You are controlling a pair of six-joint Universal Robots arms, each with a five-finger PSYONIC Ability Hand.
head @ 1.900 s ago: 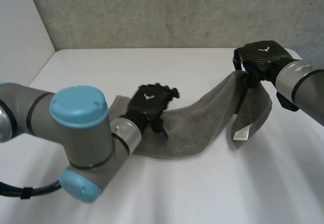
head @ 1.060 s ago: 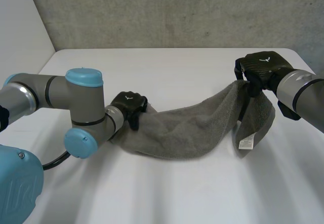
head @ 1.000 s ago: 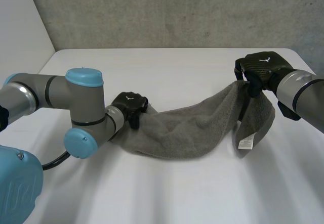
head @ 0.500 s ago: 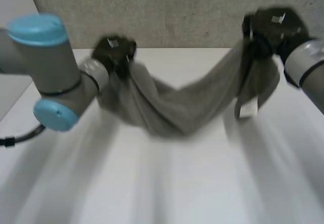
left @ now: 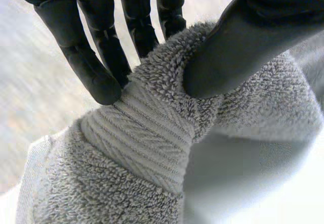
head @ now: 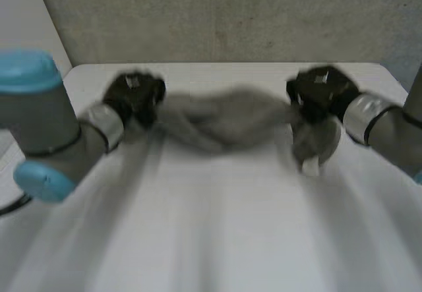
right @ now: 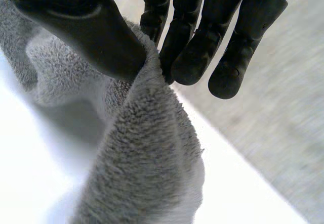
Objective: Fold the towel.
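White table [head: 217,233] underneath, the towel [head: 224,117] hangs lengthwise between both hands: left hand [head: 135,94] pinches one end, right hand [head: 316,94] the other.

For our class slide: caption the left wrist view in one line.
Left hand pinches the grey towel at its banded edge, thumb against fingers.

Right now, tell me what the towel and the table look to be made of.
The towel looks like grey terry cloth, probably cotton: fuzzy looped pile, with a flat ribbed woven band. The table looks like a hard, smooth white sheet, perhaps laminate or painted board; its even, unmarked surface leaves that open.
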